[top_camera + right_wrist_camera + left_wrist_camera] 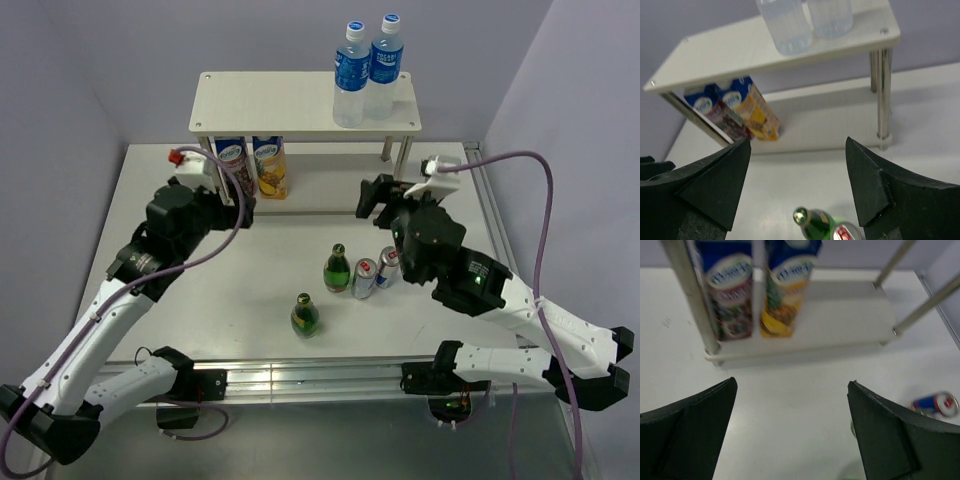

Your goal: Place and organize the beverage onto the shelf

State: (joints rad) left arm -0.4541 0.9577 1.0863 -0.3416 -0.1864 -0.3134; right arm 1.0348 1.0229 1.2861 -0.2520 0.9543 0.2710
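We locate the shelf [305,100] at the far side of the table [180,310], with both boards level on their metal posts.

Upper board: two clear water bottles with blue labels stand upright at the right end, touching or nearly so. These are the left water bottle [350,80] and the right water bottle [384,70].

Lower board: two juice cartons stand upright at the left end, side by side. These are the dark carton [232,160] and the yellow carton [270,168].

Table surface, in front of the shelf: the far green bottle [338,268] stands upright. Just to its right we see the first can [365,278] and the second can [388,266], close together. The near green bottle [305,315] stands apart from this group, closer to the arm bases.

The left gripper [792,382] hangs above the table in front of the shelf's left end, facing the cartons. Its fingers are spread wide and hold nothing.

The right gripper [797,141] hangs in front of the shelf's right end, beyond the cans. Its fingers are also spread wide and hold nothing.
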